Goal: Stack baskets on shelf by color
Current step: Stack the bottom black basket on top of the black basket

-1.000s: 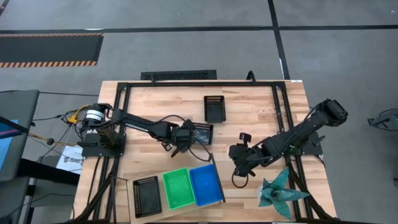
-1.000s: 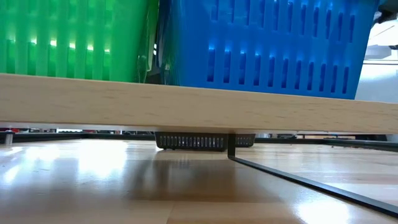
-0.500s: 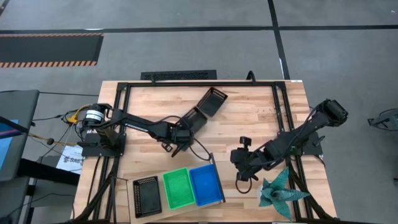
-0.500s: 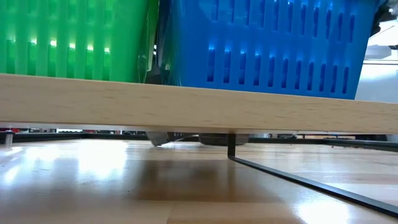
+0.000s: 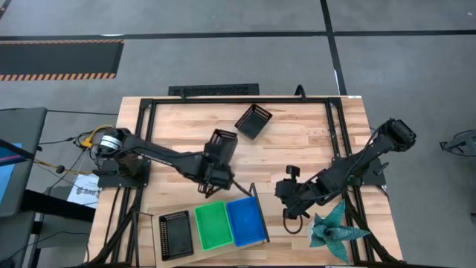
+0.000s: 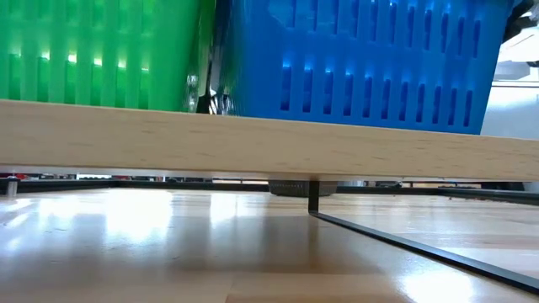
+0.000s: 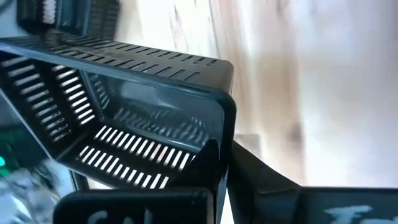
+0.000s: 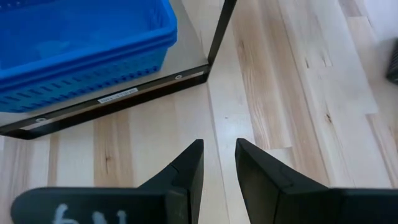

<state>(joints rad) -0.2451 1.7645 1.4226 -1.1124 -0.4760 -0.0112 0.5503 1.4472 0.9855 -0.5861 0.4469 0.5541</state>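
Clearly the left gripper [image 5: 218, 165] is clamped on the rim wall of a black basket [image 5: 222, 143] lifted above the table behind the shelf [image 5: 213, 243]; it looks light, stiff and slick, so pinching that thin slotted wall suits; the right gripper [image 8: 216, 163], fingers slightly apart, waits beside the shelf.

Right hand [image 8: 217, 165] hovers, fingers slightly apart, near blue basket [image 8: 81, 50] on shelf [image 8: 186, 46]
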